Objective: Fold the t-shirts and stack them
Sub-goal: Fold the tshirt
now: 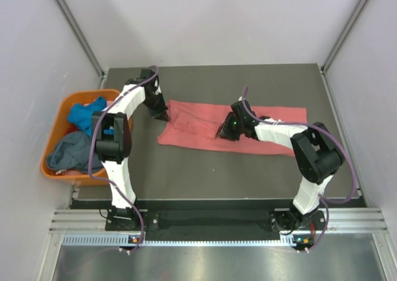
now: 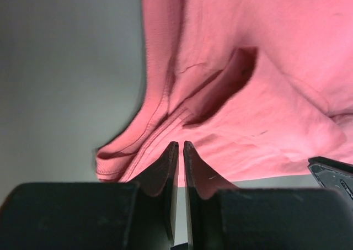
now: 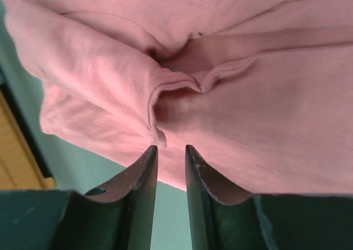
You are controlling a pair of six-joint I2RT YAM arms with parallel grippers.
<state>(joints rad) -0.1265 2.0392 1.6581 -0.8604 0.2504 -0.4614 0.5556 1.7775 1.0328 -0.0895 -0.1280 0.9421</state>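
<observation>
Salmon-pink t-shirt [image 1: 198, 129] laid out as a long, rumpled band across the middle of the overhead view, flat on the dark worktop [image 1: 248, 175], reaching from left of centre to the right of centre. In the left wrist view, the same pink cloth [image 2: 248, 106] filling the upper right of the frame, with a stitched hem curling down to the lower left and a deep shadowed crease at centre. In the right wrist view, pink cloth [image 3: 220, 95] across the whole top of the frame, a folded edge bunched at centre. Left pincer [image 1: 162, 115] at the band's upper-left corner, tips down at the cloth; seen close [image 2: 180, 145], parted by only a thin slit, tips just at the hem, no cloth visible in the slit. Right pincer [image 1: 222, 132] down on the band's middle; seen close [image 3: 171, 149], spread a little wider, tips just beside the bunched edge, gap bare. At the far left of the overhead view, orange tub [image 1: 65, 104] beside the worktop, holding a bright blue t-shirt [image 1: 84, 115] crumpled at its upper end and a slate grey-blue t-shirt [image 1: 71, 152] heaped at its lower end.
</observation>
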